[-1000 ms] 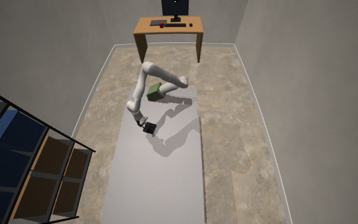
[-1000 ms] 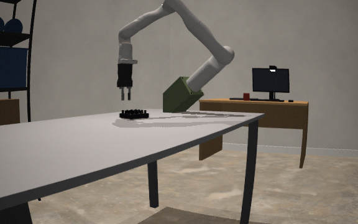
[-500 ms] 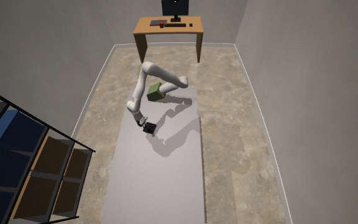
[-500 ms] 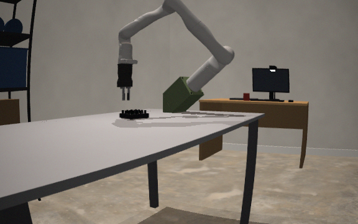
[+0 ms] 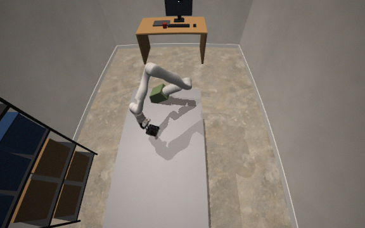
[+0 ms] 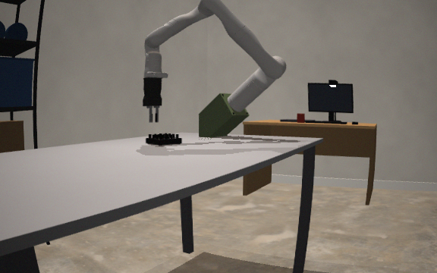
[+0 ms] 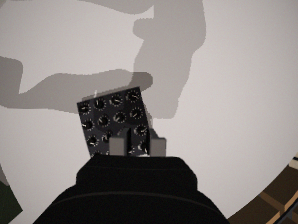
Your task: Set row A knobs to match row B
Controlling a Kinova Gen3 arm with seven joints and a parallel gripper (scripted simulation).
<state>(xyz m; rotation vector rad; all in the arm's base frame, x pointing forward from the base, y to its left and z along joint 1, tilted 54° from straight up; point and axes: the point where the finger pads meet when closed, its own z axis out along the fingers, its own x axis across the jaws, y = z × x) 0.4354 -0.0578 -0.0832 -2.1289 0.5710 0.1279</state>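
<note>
Room: grey walls, a mottled brown concrete floor (image 5: 233,126) with a pale skirting line along its edges.
Rack: a dark shelf rack (image 6: 36,76) at the left wall; blue bins and brown panels sit in it, with rounded blue shapes on the top shelf.
Table: a long pale grey table (image 6: 70,182) on dark legs, running down the middle of the room; the arm's shadow lies across it.
Gripper: the gripper (image 6: 153,118) hangs above the table with fingers pointing down, partly drawn in with a narrow gap between them, holding nothing; in the wrist view it hovers over the near edge of the box, not touching it.
Box: the black knob box (image 6: 163,139) stands on the table just below and slightly right of the gripper; in the wrist view (image 7: 115,121) it appears tilted, and the knob lines are too small to read.
Base: a green block (image 6: 218,117) on the far end of the table carries the white arm (image 6: 241,38).
Desk: a wooden desk (image 6: 317,130) at the back wall holds a monitor (image 6: 330,98), a keyboard and a red cup (image 6: 300,117).
</note>
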